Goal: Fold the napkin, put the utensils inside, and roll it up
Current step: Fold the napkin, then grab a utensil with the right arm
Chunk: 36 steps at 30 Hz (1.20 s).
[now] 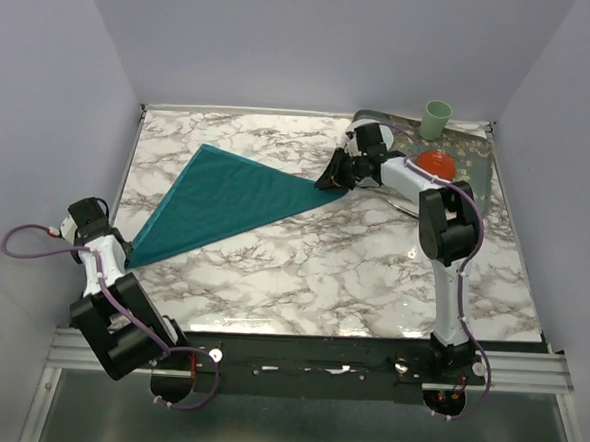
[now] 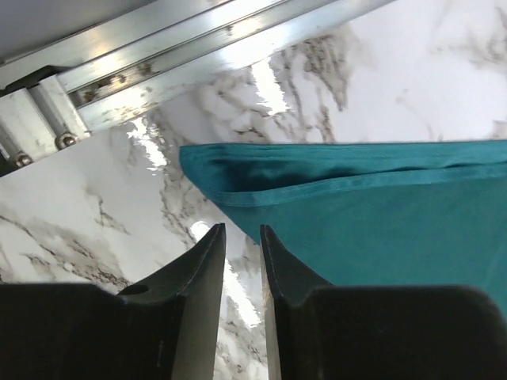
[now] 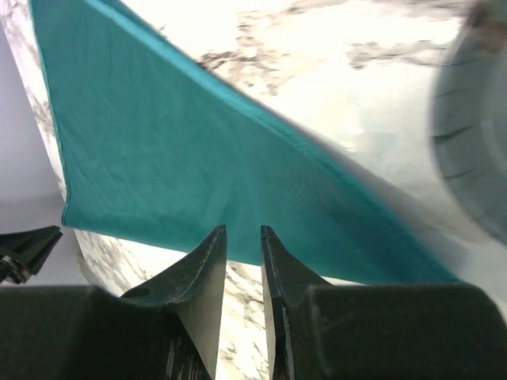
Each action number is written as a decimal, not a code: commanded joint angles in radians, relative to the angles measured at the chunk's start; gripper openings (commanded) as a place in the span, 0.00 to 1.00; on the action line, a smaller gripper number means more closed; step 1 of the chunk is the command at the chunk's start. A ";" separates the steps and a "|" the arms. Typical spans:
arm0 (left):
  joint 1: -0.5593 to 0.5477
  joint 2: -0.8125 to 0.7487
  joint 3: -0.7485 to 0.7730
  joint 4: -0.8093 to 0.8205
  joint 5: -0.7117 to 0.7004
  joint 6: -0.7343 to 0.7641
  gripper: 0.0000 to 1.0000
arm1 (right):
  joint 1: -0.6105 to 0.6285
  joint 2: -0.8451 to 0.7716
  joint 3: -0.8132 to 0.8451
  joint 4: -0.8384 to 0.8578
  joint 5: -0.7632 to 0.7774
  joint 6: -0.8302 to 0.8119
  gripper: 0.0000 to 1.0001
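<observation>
The teal napkin (image 1: pixel 226 197) lies flat on the marble table, folded into a long triangle that points right. My left gripper (image 1: pixel 123 245) sits at its near-left corner; in the left wrist view the gripper (image 2: pixel 242 229) is open a narrow gap just short of the napkin's hemmed double edge (image 2: pixel 380 229), with only marble between the fingers. My right gripper (image 1: pixel 330 175) is at the right tip. In the right wrist view it (image 3: pixel 243 229) is open a little over the napkin's edge (image 3: pixel 174 150), holding nothing. A thin silver utensil is in view, to the right of my right gripper.
A patterned grey-green tray (image 1: pixel 474 157) lies at the back right, with a pale green cup (image 1: pixel 438 118) and a red-orange round thing (image 1: pixel 436 163) on it. A blurred grey round object (image 3: pixel 471 127) shows beside the right gripper. A metal rail (image 2: pixel 198 47) runs along the near edge.
</observation>
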 commanded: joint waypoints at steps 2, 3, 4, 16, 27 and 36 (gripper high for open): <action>0.029 0.076 -0.038 0.036 -0.076 -0.044 0.34 | -0.051 0.056 0.018 -0.057 -0.015 0.003 0.32; 0.030 0.111 -0.025 0.036 -0.075 -0.051 0.34 | -0.053 0.061 0.018 -0.060 -0.017 -0.006 0.32; 0.032 0.125 -0.019 0.037 -0.075 -0.055 0.33 | -0.053 0.064 0.020 -0.060 -0.020 -0.006 0.32; 0.043 0.024 0.010 -0.023 -0.059 -0.052 0.37 | -0.060 0.012 0.041 -0.109 0.000 -0.064 0.33; -0.531 -0.087 0.143 0.179 0.206 -0.074 0.74 | -0.028 -0.405 -0.157 -0.202 0.198 -0.213 0.62; -1.089 0.200 0.516 0.194 0.316 0.097 0.70 | -0.236 -0.645 -0.520 -0.236 0.399 0.077 0.77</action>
